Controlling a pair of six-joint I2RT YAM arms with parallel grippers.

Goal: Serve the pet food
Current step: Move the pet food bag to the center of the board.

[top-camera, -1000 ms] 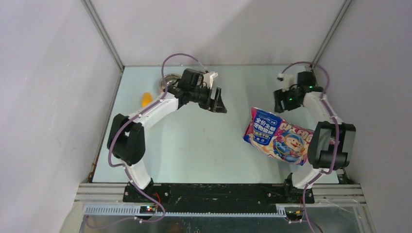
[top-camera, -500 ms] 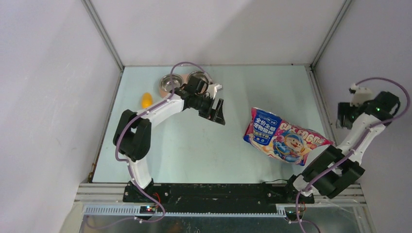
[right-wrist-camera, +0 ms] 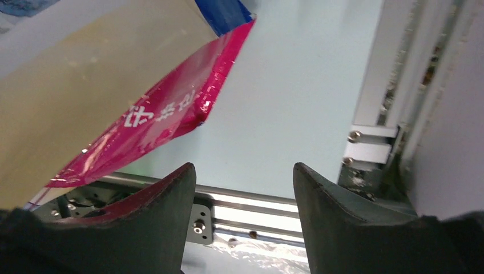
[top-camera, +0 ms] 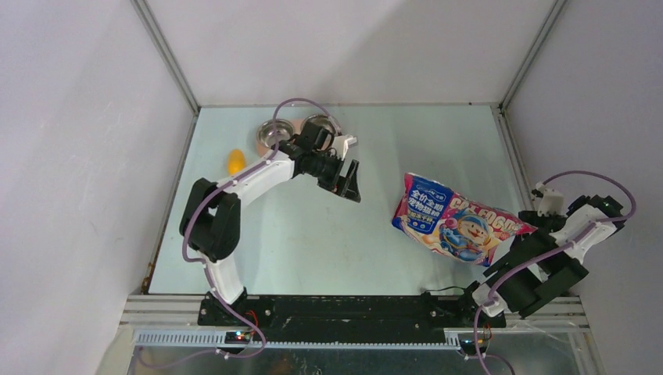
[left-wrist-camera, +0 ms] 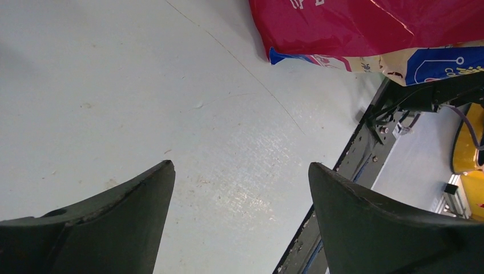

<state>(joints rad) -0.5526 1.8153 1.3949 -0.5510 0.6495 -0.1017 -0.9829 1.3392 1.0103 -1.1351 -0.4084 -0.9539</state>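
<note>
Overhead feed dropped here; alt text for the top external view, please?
A cat food bag lies unheld on the right side of the table. The right gripper is open at its right corner; the left gripper hangs open mid-table, with steel bowls and a yellow scoop beyond it at the far left.

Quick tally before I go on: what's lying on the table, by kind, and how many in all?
Cat food bag: 1
Yellow scoop: 1
Steel bowls: 2
Total: 4
</note>
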